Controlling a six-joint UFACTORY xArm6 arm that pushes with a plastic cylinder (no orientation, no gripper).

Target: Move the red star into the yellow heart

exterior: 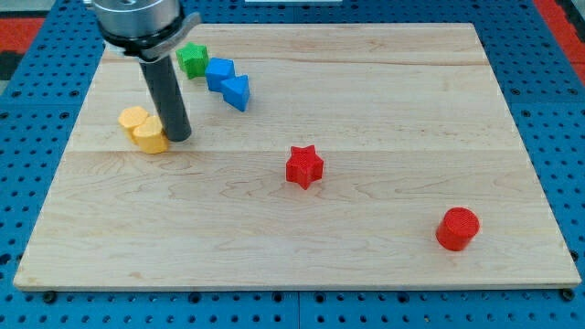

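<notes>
Red cylinder [457,228] nearest, right; red star [304,166] mid-board; my tip [179,137], a jawless rod, touches yellow heart [142,129], far left.

Wooden board [366,91] fills most of the view: pale, light-grained planks, seams running left to right, one clear seam across the board's middle, another fainter near its top edge. Corners slightly rounded; the bottom edge shows a thin side face in shadow. Around the board on all sides, a blue perforated surface [548,110], regular rows of small dark holes. Beyond the board's top left corner, a patch of red [27,23] with the same hole pattern; a larger red patch [558,11] beyond the top right corner. Light even and soft, with short shadows. No walls or windows show.
</notes>
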